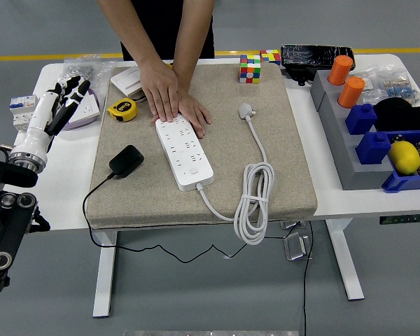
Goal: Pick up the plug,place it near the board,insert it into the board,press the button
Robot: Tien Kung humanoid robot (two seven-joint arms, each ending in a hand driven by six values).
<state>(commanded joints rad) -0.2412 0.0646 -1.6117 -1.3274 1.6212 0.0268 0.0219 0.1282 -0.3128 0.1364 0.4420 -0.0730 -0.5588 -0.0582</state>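
Bench (350, 203) under a mat; board (186, 152) pinned by a person's hands (169, 98). Black plug (126, 160) lying free left of board. Left hand (59, 105) raised farther left, fingers spread, empty. Release done: plug set down on mat.

From my remote seat I count:
- one white power strip (186, 153)
- one black plug (126, 160)
- one white plug (246, 110)
- two Rubik's cubes (250, 69), (270, 57)
- two orange cylinders (340, 70), (351, 92)
- one yellow tape measure (122, 110)
- one lemon (404, 157)
- two person's hands (160, 93), (193, 112)
- one robot hand (64, 98) showing, the left
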